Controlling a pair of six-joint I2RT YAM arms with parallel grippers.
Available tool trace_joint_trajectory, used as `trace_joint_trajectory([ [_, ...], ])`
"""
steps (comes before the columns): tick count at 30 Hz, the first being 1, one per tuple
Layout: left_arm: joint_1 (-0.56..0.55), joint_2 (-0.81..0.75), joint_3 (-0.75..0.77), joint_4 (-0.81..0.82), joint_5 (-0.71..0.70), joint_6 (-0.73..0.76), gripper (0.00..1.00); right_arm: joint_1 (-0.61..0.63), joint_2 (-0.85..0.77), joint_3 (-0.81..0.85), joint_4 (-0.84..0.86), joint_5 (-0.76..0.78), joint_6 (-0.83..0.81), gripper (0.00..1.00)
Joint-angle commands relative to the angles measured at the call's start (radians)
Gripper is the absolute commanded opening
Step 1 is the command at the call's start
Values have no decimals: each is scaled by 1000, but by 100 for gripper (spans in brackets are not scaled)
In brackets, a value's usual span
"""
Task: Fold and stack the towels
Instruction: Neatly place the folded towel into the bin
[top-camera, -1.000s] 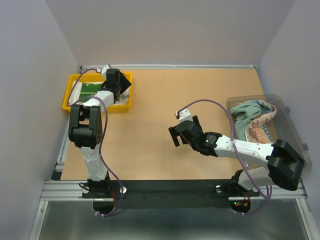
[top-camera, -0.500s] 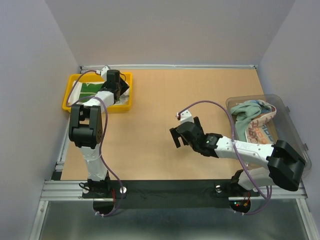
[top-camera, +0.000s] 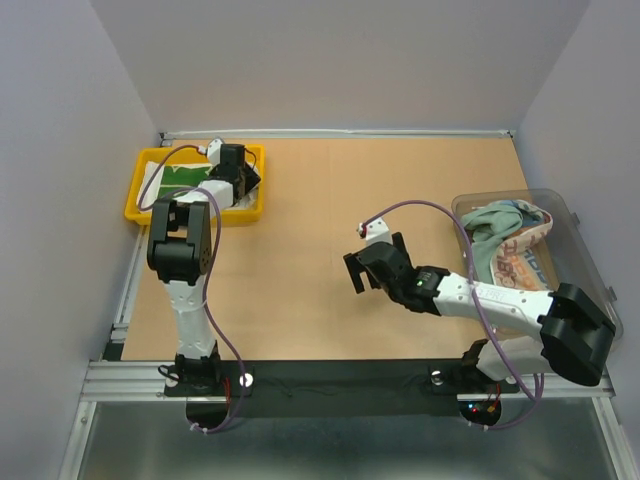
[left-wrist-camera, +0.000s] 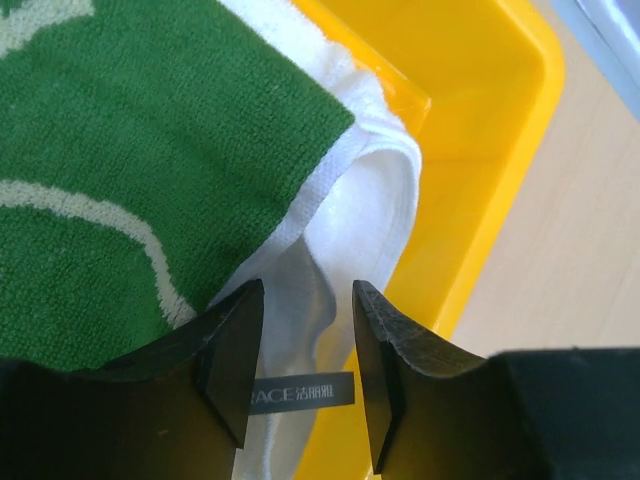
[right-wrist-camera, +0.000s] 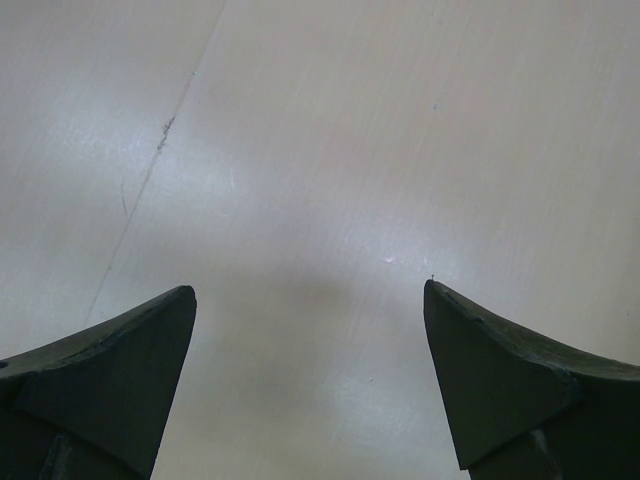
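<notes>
A dark green towel with white marks (left-wrist-camera: 130, 170) lies on a white towel (left-wrist-camera: 370, 210) inside the yellow tray (left-wrist-camera: 480, 120). My left gripper (left-wrist-camera: 305, 340) hovers low over the white towel's folded corner and its grey label, jaws a little apart, holding nothing. In the top view it (top-camera: 243, 180) sits at the tray's right end, beside the green towel (top-camera: 180, 178). My right gripper (top-camera: 352, 272) is wide open and empty over bare table, as the right wrist view (right-wrist-camera: 310, 330) shows. A pale teal towel (top-camera: 495, 225) and a letter-print towel (top-camera: 520, 262) lie crumpled in the clear bin.
The yellow tray (top-camera: 135, 200) stands at the far left corner. The clear plastic bin (top-camera: 580, 250) stands at the right edge. Wooden tabletop (top-camera: 330, 200) lies between them. Grey walls close in the left, back and right sides.
My left arm's elbow has swung up and forward while its gripper stayed in the tray's right end. My right gripper has drifted slightly to the right.
</notes>
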Motion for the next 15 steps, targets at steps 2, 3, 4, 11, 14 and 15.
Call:
trace_joint_trajectory([
  [2,3,9,65,79,-9,11,52,-13,-17,-13,27,19,-10,100],
  [3,3,11,65,98,9,14,52,-15,-14,-12,26,18,-10,100],
  [4,3,13,65,112,17,17,52,-15,-11,-10,26,15,-11,100],
  [11,3,66,122,140,37,38,53,-19,6,-6,27,10,-19,100],
  [14,3,83,131,166,64,52,53,-22,4,-9,26,8,-20,100],
  [15,2,86,135,191,86,70,53,-22,4,-9,27,7,-20,100],
])
